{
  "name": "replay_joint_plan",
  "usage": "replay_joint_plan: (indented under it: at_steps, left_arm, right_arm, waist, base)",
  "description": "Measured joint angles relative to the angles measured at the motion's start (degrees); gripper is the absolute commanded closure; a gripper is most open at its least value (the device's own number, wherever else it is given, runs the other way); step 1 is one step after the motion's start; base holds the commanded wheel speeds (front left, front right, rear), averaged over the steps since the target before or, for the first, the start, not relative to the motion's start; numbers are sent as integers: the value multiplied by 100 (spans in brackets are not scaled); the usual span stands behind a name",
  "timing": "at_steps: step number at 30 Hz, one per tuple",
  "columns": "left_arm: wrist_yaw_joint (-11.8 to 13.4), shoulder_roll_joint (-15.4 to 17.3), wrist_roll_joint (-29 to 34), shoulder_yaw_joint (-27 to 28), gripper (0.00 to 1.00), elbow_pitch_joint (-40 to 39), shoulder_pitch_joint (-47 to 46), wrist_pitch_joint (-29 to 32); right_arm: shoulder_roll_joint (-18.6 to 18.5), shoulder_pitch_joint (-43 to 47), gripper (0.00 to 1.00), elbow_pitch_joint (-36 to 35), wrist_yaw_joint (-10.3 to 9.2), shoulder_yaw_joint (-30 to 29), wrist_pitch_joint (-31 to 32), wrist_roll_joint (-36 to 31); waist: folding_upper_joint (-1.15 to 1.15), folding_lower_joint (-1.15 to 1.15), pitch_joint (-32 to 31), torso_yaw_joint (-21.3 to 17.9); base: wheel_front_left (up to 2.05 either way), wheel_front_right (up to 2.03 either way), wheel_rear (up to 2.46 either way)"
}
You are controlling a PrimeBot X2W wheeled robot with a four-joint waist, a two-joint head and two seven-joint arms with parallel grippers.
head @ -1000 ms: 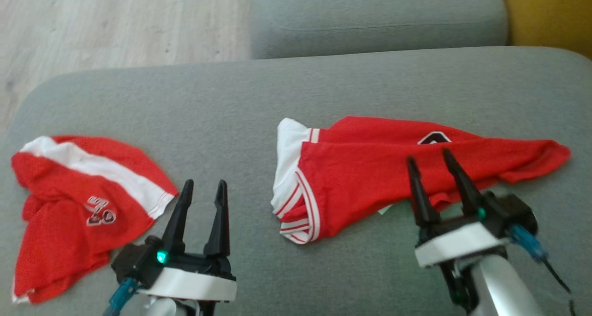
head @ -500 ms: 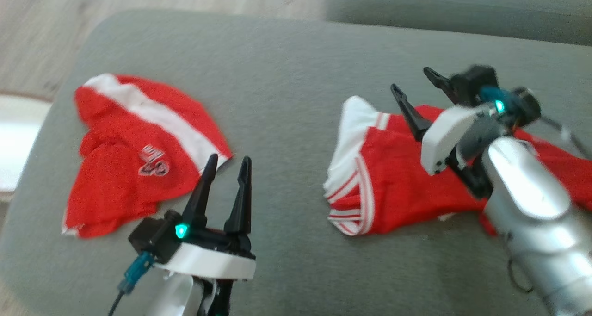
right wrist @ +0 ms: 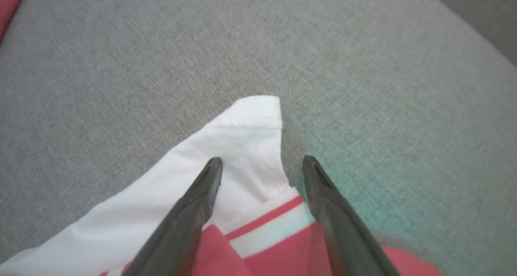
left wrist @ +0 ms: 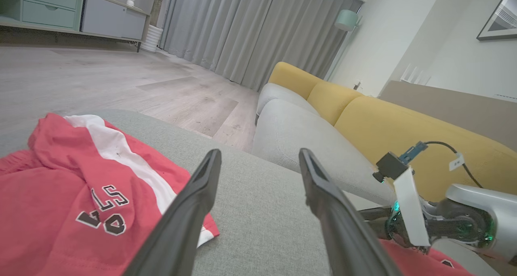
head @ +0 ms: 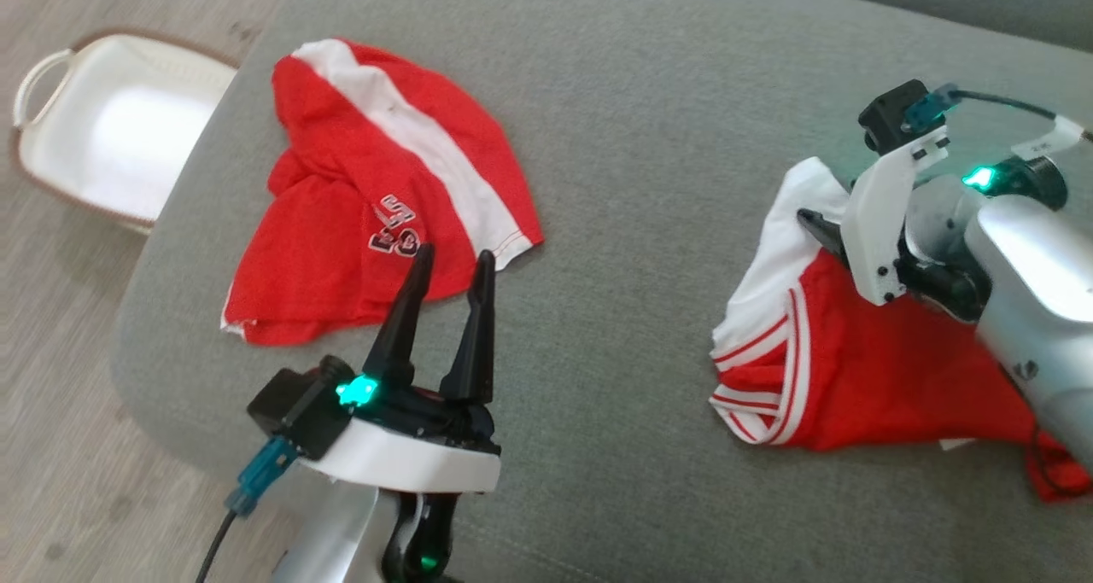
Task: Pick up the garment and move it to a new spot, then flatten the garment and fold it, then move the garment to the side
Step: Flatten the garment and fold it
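Note:
Two red garments lie on the grey sofa cushion (head: 649,139). The garment (head: 854,378) on the right has white striped trim. My right gripper (head: 820,224) hangs over its white corner (right wrist: 242,138), open, one finger on each side of the corner's edge; in the right wrist view (right wrist: 261,160) nothing is pinched. A second red garment (head: 341,224) with a white band and printed letters lies crumpled at the left (left wrist: 60,195). My left gripper (head: 455,254) stands open just beside its near edge, holding nothing (left wrist: 259,152).
A white basket (head: 128,122) sits on the wooden floor (head: 51,378) beyond the cushion's left end. The cushion's rounded edge drops off at the left. Yellow sofa backs (left wrist: 363,118) and another grey cushion (left wrist: 291,138) lie further off.
The head camera has swung left and down, bringing the basket into view. My right gripper has moved from over the garment's middle to its white corner, tilting down. The left gripper stays open.

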Motion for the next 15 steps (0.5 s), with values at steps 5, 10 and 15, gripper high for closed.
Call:
replay_joint_plan:
  at_steps: [5, 10, 15]
  left_arm:
    - [4, -3, 0, -78, 0, -8, -43, 0]
    - [53, -3, 0, -78, 0, -4, -43, 0]
    - [54, -3, 2, -76, 0, 2, -43, 0]
  right_arm:
    - [-222, -258, 97, -167, 0, 560, 449, 756]
    - [-293, -353, 100, -155, 0, 709, -37, 990]
    - [-283, -769, 100, 175, 0, 578, -1125, 921]
  waist:
    - [0, -1, 151, 155]
    - [0, -1, 170, 136]
    - [0, -1, 140, 78]
  base:
    - [0, 0, 0]
    - [0, 0, 0]
    - [0, 0, 0]
